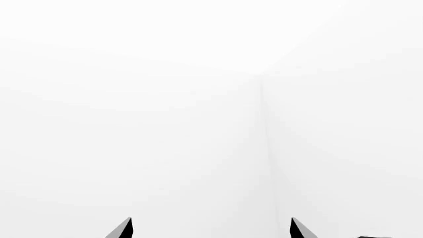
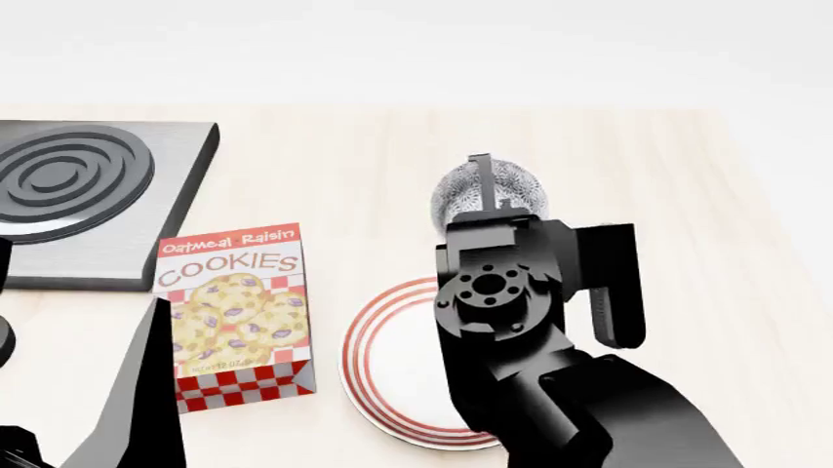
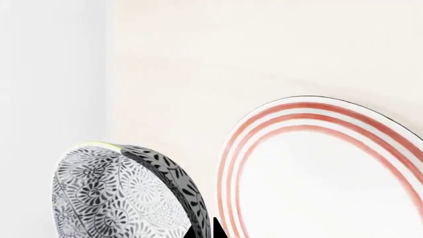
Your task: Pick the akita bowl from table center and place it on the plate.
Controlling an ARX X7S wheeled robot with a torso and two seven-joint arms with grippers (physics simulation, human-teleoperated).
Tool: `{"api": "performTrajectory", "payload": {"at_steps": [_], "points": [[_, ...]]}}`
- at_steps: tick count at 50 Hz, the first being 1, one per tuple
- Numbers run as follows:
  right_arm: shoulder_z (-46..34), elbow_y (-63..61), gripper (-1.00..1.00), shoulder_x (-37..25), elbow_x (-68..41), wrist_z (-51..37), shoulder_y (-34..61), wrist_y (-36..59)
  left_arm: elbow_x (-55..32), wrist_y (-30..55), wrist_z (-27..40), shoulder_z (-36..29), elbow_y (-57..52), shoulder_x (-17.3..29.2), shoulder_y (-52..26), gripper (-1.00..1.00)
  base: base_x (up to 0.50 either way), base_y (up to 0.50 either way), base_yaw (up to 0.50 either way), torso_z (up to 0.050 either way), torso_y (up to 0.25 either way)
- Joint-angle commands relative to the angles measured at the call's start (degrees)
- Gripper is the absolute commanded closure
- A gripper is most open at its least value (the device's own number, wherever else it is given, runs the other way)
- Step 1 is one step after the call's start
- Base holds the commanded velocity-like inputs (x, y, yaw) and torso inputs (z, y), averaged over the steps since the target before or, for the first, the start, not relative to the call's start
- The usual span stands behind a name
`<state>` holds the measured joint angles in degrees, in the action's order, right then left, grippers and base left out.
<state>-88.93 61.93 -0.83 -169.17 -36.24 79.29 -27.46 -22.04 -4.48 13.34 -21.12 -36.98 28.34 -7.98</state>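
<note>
Left wrist: left tool [image 1: 211,229] faces blank white, its two tips spread apart, nothing between them; parked clear, it seems. Head: bowl [image 2: 510,187] sits beyond the plate [image 2: 384,366] on the bench [image 2: 651,175], right arm over both; cookie box [image 2: 237,317] and burner [image 2: 78,195] off left. Right wrist: right tool [image 3: 206,229] at the bowl's rim, bowl tilted beside the plate; clamped or not, cannot tell.
</note>
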Motion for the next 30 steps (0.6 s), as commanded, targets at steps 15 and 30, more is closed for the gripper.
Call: {"api": "performTrajectory", "payload": {"at_steps": [15,30], "points": [[-1.68,-1.22,1.0,0.83,-3.37,-2.0,-1.06,-3.34,-0.26,-0.24,-0.39,1.17,0.37,-0.79,-0.25,-1.0,0.0,0.0,0.0,0.0,0.0],[-1.61,-1.15,1.0,0.83,-3.55,-3.88,-3.47,-5.26,-0.57,-0.18,-0.1,1.41,0.2,-0.47,-0.35,-1.0,0.0,0.0,0.0,0.0,0.001]]}}
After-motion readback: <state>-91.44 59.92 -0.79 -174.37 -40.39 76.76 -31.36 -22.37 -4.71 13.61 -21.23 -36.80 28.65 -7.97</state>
